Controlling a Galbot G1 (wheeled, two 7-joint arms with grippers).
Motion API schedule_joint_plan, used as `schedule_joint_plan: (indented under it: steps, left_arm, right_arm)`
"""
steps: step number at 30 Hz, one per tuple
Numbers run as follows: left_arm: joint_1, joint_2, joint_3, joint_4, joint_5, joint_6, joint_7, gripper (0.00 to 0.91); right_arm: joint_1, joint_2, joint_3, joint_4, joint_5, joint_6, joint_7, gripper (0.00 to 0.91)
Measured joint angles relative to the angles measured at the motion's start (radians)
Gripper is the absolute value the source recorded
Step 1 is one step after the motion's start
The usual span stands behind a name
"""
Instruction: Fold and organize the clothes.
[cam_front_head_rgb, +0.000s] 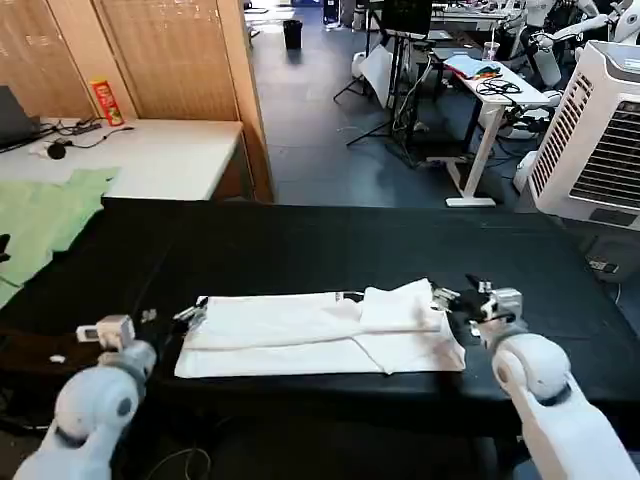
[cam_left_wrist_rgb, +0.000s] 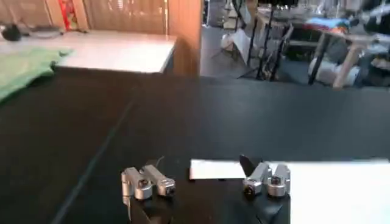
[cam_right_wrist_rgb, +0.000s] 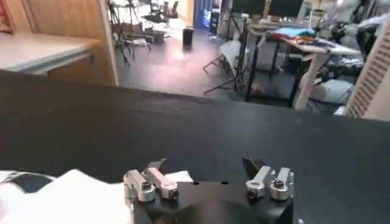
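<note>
left claw (cam_front_head_rgb: 190, 316) spread, T-shirt's (cam_front_head_rgb: 320, 333) end | right claw (cam_front_head_rgb: 455, 300) spread, opposite end

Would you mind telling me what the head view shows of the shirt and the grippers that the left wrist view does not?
Head view alone: the whole white T-shirt folded into a long band on the black table, and the right gripper at its sleeve end, open. It also shows the fan unit at the right.

Left wrist view alone: the left gripper close up, open, one finger over the shirt's corner, the other on bare table.

Both share: the pale green garment at the table's far left, the white desk and the left end of the shirt.
</note>
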Motion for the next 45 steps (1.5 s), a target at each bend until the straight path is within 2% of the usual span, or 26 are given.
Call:
schedule_joint_plan:
  steps: [4, 5, 6, 7, 10, 12, 13, 14, 15, 16, 18, 19, 20, 21, 27, 30, 34, 35, 36, 37, 45]
  left_arm:
    - [-0.042, -0.016, 0.017, 0.062, -0.005, 0.003, 0.01, 0.868]
    - [-0.049, -0.018, 0.02, 0.074, -0.004, 0.004, 0.014, 0.79]
    - [-0.055, -0.02, 0.023, 0.085, -0.004, 0.005, 0.018, 0.761]
    - [-0.059, -0.021, 0.026, 0.094, -0.003, 0.007, 0.022, 0.634]
    - [-0.065, -0.024, 0.031, 0.116, -0.001, 0.014, 0.027, 0.507]
    - [-0.068, -0.026, 0.031, 0.128, 0.001, 0.016, 0.028, 0.361]
    - [-0.07, -0.026, 0.031, 0.133, 0.002, 0.016, 0.028, 0.263]
    - [-0.071, -0.026, 0.031, 0.137, 0.002, 0.016, 0.028, 0.205]
    - [-0.071, -0.026, 0.03, 0.141, 0.002, 0.016, 0.028, 0.166]
    - [-0.071, -0.026, 0.029, 0.143, 0.002, 0.016, 0.029, 0.156]
    - [-0.07, -0.026, 0.029, 0.144, 0.001, 0.016, 0.034, 0.146]
    - [-0.07, -0.026, 0.028, 0.146, 0.002, 0.016, 0.036, 0.127]
    - [-0.071, -0.027, 0.028, 0.148, 0.006, 0.015, 0.037, 0.117]
    - [-0.072, -0.028, 0.029, 0.152, 0.013, 0.014, 0.038, 0.078]
    - [-0.082, -0.042, 0.039, 0.176, 0.094, -0.021, 0.049, 0.0]
    - [-0.084, -0.049, 0.046, 0.187, 0.151, -0.05, 0.065, 0.0]
    - [-0.098, -0.061, 0.054, 0.2, 0.188, -0.069, 0.068, 0.0]
    - [-0.101, -0.063, 0.055, 0.204, 0.192, -0.07, 0.069, 0.127]
    - [-0.106, -0.064, 0.056, 0.207, 0.196, -0.071, 0.072, 0.283]
    - [-0.109, -0.064, 0.056, 0.207, 0.196, -0.072, 0.078, 0.878]
    - [-0.095, -0.045, 0.046, 0.172, 0.193, -0.065, 0.086, 0.878]
  right_arm:
    - [0.028, 0.022, -0.017, -0.055, -0.004, -0.003, -0.002, 0.77]
    - [0.031, 0.026, -0.02, -0.063, -0.004, -0.003, -0.004, 0.761]
    - [0.037, 0.03, -0.023, -0.073, -0.004, -0.004, -0.008, 0.722]
    - [0.043, 0.034, -0.028, -0.083, -0.006, -0.004, -0.01, 0.702]
    - [0.055, 0.045, -0.039, -0.106, -0.013, -0.004, -0.018, 0.663]
    - [0.062, 0.055, -0.045, -0.119, -0.02, -0.003, -0.022, 0.605]
    - [0.063, 0.059, -0.046, -0.125, -0.025, -0.002, -0.024, 0.517]
    - [0.064, 0.064, -0.048, -0.13, -0.032, -0.001, -0.027, 0.38]
    - [0.064, 0.067, -0.049, -0.132, -0.036, 0.0, -0.03, 0.185]
    - [0.063, 0.07, -0.051, -0.133, -0.042, 0.001, -0.032, 0.098]
    - [0.06, 0.073, -0.052, -0.133, -0.048, 0.003, -0.035, 0.068]
    - [0.058, 0.076, -0.052, -0.132, -0.05, 0.004, -0.035, 0.01]
    - [0.054, 0.079, -0.05, -0.13, -0.053, 0.006, -0.033, 0.0]
    - [0.051, 0.082, -0.048, -0.129, -0.056, 0.01, -0.028, 0.0]
    - [0.022, 0.108, -0.025, -0.119, -0.117, 0.063, 0.008, 0.0]
    - [0.006, 0.126, -0.011, -0.116, -0.156, 0.087, 0.028, 0.0]
    - [-0.011, 0.14, 0.007, -0.106, -0.159, 0.094, 0.027, 0.0]
    - [-0.015, 0.14, 0.008, -0.102, -0.152, 0.091, 0.021, 0.176]
    - [-0.019, 0.14, 0.01, -0.096, -0.146, 0.087, 0.013, 0.556]
    - [-0.023, 0.139, 0.011, -0.091, -0.143, 0.082, 0.003, 0.878]
    - [-0.063, 0.108, 0.031, -0.021, -0.104, 0.06, -0.014, 0.878]
